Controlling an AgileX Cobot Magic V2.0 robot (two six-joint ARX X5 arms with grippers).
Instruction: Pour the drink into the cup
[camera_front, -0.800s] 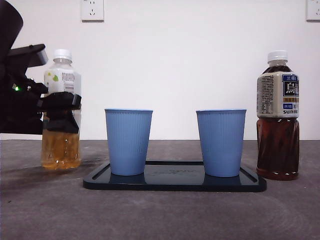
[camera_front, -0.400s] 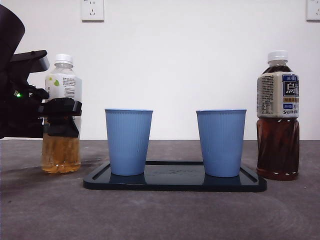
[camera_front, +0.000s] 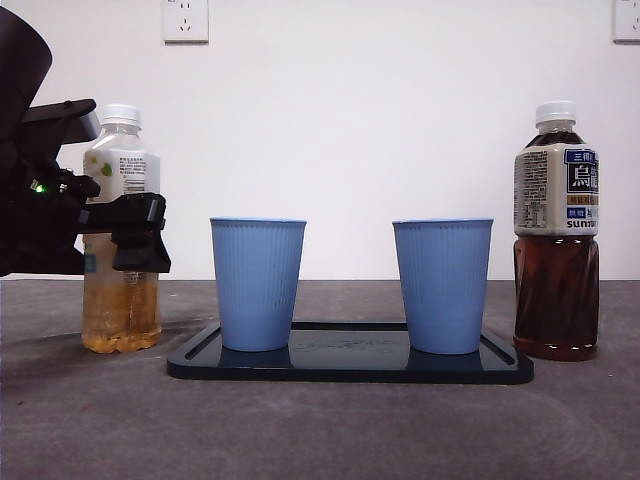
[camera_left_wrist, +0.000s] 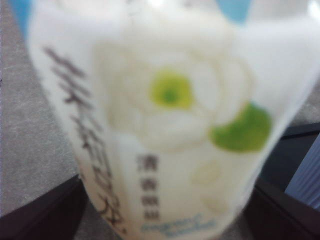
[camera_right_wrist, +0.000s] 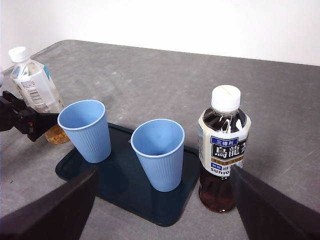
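A pale green-tea bottle (camera_front: 120, 300) with a white cap stands left of the tray, upright. My left gripper (camera_front: 135, 235) is opening around its middle; in the left wrist view (camera_left_wrist: 165, 210) the flower label of the bottle (camera_left_wrist: 170, 125) fills the space between the jaws. Two blue ribbed cups, the left cup (camera_front: 257, 285) and the right cup (camera_front: 442, 285), stand open on a dark tray (camera_front: 350, 365). My right gripper (camera_right_wrist: 164, 171) is open and empty, high above the table, looking down on the cups (camera_right_wrist: 86, 127) and the tray (camera_right_wrist: 125, 190).
A dark oolong tea bottle (camera_front: 556, 250) with a white cap stands right of the tray, also in the right wrist view (camera_right_wrist: 222, 150). A white wall with sockets (camera_front: 185, 20) closes the back. The grey table (camera_front: 320, 430) runs in front of the tray.
The green-tea bottle has been lowered onto the table and my left gripper is opening to let it go: its base sits lower in the picture, it has turned a little, and the jaws have moved slightly right.
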